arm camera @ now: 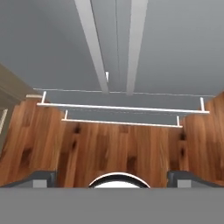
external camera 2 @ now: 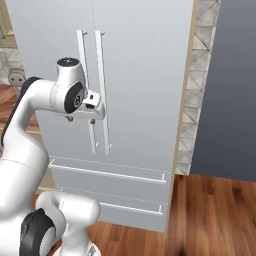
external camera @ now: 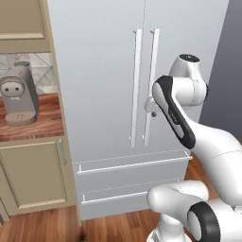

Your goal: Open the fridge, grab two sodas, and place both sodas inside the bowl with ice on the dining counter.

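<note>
Reaching for the fridge (external camera: 104,94) in the left base view, the arm brings its pincer (external camera: 150,107) up against the right of two vertical bar handles (external camera: 136,87), at about mid-height. Both doors are shut, so the step in hand looks like the opening pull. You should straddle one bar squarely before closing, then draw outward along the door's arc instead of straight back. Count from this side: two door handles, two drawers (external camera: 132,165) below, one coffee machine (external camera: 19,94) on the desk (external camera: 47,118) to the left.

Seen from the right base view, the wrist sits in front of the same pair of bars, the pincer (external camera 2: 95,111) close to the handles (external camera 2: 102,90); whether it touches a bar is hard to judge. Fingers are mostly hidden behind the hand here. Two drawers (external camera 2: 107,175) again show beneath the shut doors.

Looking down the hand view, both finger tips (arm camera: 41,177) stand far apart at the bottom edge, wide open and holding nothing. Two bar handles (arm camera: 94,43) run overhead, two drawer rails (arm camera: 122,107) cross below, with wooden floor (arm camera: 109,148) under them. Sodas, presumably inside, stay hidden.
</note>
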